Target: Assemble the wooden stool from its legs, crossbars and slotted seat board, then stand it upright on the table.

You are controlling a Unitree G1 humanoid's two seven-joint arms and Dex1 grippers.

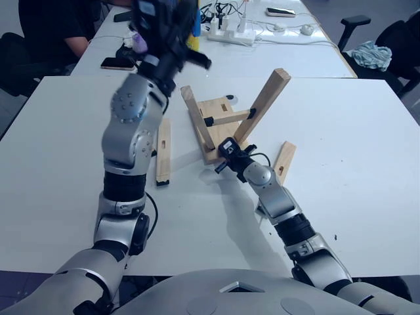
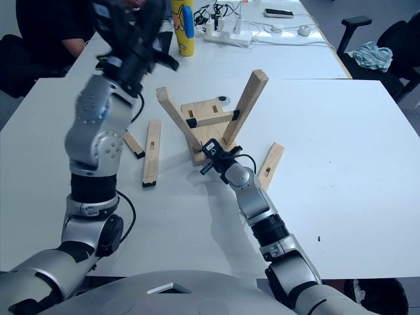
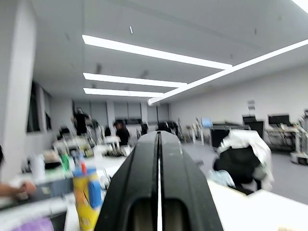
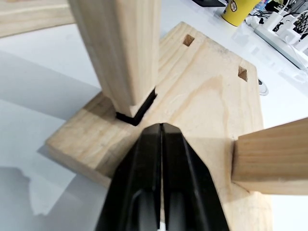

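Checking left eye view: seat board (image 1: 213, 108) lies flat on the table (image 1: 361, 164) with two fitted legs (image 1: 266, 102) leaning up and a crossbar (image 1: 230, 118) between them. Right gripper (image 1: 226, 149) sits at its near edge, left gripper (image 1: 164, 26) high above.

Right eye view: loose leg (image 2: 270, 165) lies just right of the right arm, long axis pointing away from the robot. Second loose leg (image 2: 151, 152) lies left. Right arm looks nearer.

Left wrist view: fingers (image 3: 139, 159) pressed together, empty.

Right wrist view: fingers (image 4: 144, 163) closed, empty, tips at the board; contact unclear.
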